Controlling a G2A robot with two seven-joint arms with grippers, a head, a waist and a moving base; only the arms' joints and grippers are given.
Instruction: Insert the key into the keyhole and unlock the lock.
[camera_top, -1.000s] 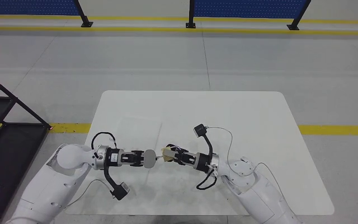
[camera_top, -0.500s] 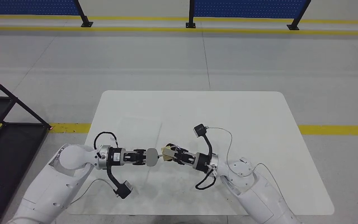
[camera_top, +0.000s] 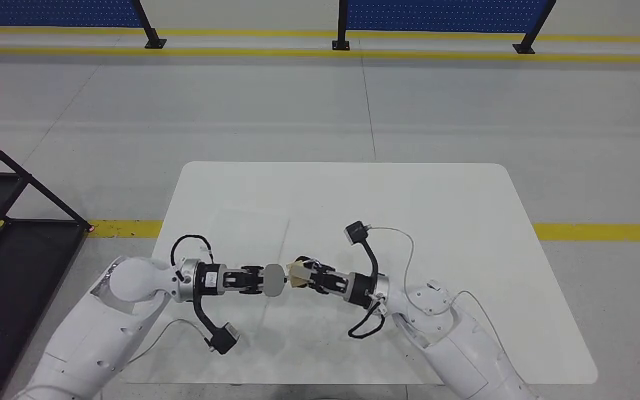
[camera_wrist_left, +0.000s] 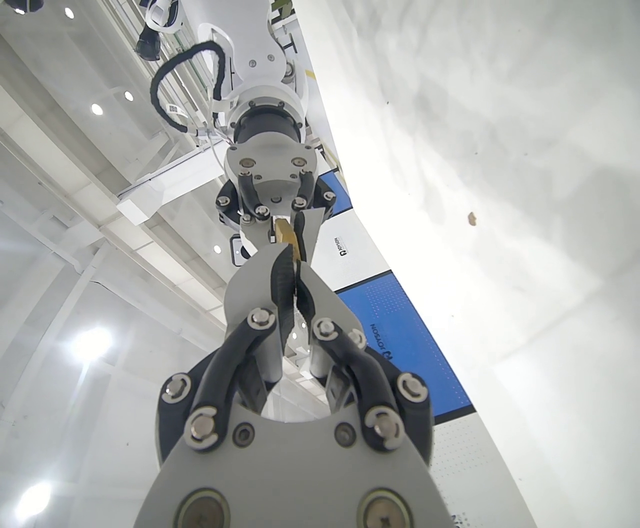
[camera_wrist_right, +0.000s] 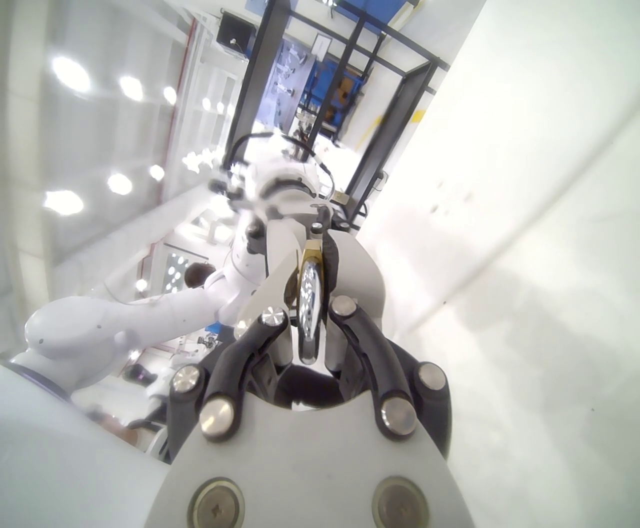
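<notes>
**Left gripper** (camera_wrist_left: 292, 262): grey metal fingers with ribbed black rubber pads (camera_wrist_left: 280, 285), pinched shut. Judged to hold the small key, which is too slight to make out between the pads. Its tip meets the brass-coloured block padlock (camera_wrist_left: 285, 234) end-on, above the table's near middle.

**Right gripper** (camera_wrist_right: 312, 245): same build, clamped on the padlock's flat sides. Its shackle shows bright polished metal.

**Change:** over the last second the left wrist has rolled slightly and the grippers have drawn closer. Probably the key is seated and the turn is beginning.

**Beneath:** smooth matt white rectangular table (camera_top: 450, 220).
</notes>
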